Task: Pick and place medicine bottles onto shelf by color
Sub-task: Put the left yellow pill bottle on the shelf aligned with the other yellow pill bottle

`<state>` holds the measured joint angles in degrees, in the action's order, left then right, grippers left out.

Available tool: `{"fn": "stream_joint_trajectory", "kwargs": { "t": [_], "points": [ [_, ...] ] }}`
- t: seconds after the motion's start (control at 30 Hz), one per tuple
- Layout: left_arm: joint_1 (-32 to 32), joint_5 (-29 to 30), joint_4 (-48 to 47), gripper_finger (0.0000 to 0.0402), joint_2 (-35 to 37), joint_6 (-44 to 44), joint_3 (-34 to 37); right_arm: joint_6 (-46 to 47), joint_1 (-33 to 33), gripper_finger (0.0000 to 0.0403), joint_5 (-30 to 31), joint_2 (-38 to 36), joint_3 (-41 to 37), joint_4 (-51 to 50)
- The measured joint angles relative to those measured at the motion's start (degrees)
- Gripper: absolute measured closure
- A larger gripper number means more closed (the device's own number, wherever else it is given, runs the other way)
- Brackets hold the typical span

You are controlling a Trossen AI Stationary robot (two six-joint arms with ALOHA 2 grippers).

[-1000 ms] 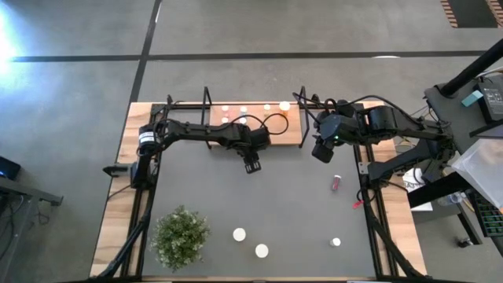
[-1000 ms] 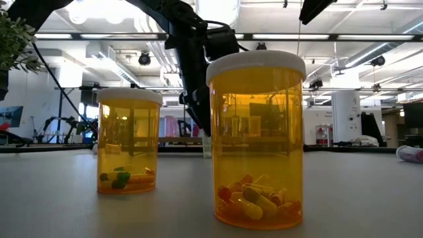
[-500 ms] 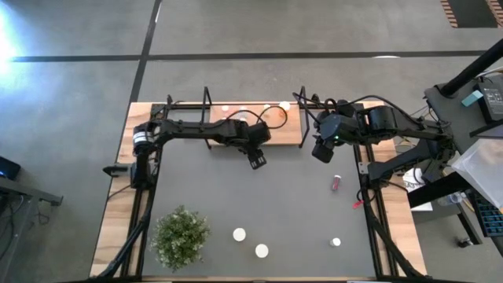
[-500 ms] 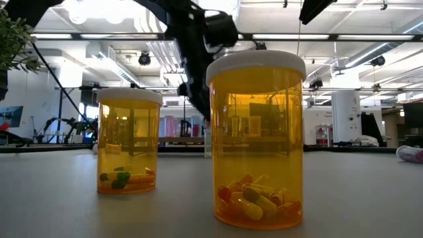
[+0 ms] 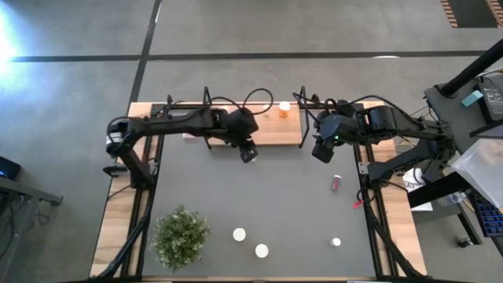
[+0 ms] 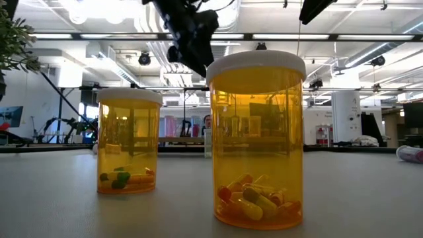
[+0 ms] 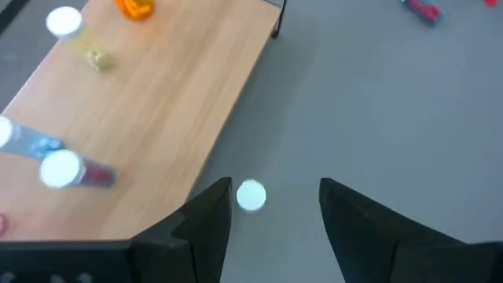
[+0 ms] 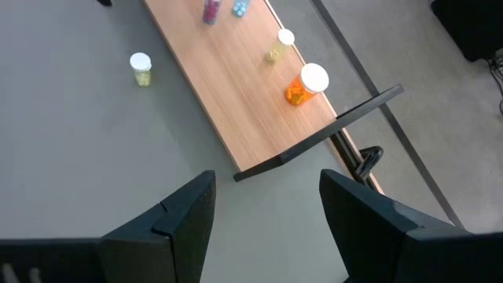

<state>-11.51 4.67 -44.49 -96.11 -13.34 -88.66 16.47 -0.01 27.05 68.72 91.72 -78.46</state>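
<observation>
Left gripper [image 5: 248, 154] lifted, open — small bottle [image 7: 251, 196] below on mat.

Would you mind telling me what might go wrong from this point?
The left gripper hangs open-jawed above a small white-capped bottle standing on the mat beside the shelf; a careless descent may topple it. Bottles already on the shelf stand near the arm and might get swept.

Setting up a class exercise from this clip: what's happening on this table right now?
Two robot arms are sorting medicine bottles onto a wooden shelf. The left gripper hangs open and empty just off the shelf's front edge, above a small white-capped bottle on the mat. The right gripper waits open beside the shelf's end. An orange bottle already stands on the shelf.
</observation>
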Motion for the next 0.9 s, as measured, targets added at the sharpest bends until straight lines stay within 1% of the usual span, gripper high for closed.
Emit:
{"fn": "stream_joint_trajectory", "kwargs": {
  "t": [0.37,0.4,0.47,0.5,0.57,0.67,0.77,0.9],
  "points": [
    [-1.27,0.46,-3.36,0.0226,6.22,0.22,0.02,0.01,-0.02,0.0184,0.0,-0.01,-0.01,0.01],
    [-1.29,0.48,-3.65,0.0226,6.64,0.22,0.02,-0.78,-0.02,0.0184,0.04,0.01,0.0,0.17],
    [-1.42,0.48,-5.83,0.0226,7.3,0.4,0.06,-7.45,-0.02,0.0184,0.13,0.0,-0.01,2.09],
    [-1.42,0.47,-6.55,0.0226,7.54,0.47,0.09,-10.04,-0.02,0.0184,0.13,-0.01,-0.01,3.57],
    [-1.53,0.51,-7.87,0.0226,8.23,0.51,0.09,-11.5,0.0,0.0184,0.06,0.01,0.0,7.12],
    [-1.7,0.74,-9.33,0.0226,9.18,0.69,0.11,-7.83,0.0,0.0184,-0.04,-0.01,0.0,14.25],
    [-1.77,2.09,-10.65,0.0226,10.05,1.93,0.2,-7.05,-0.01,0.0184,0.02,0.0,-0.01,24.07],
    [-2.18,5.38,-12.67,0.0226,11.75,2.3,0.2,-12.37,0.0,0.0184,0.0,-0.01,-0.02,37.84]
  ]
}}
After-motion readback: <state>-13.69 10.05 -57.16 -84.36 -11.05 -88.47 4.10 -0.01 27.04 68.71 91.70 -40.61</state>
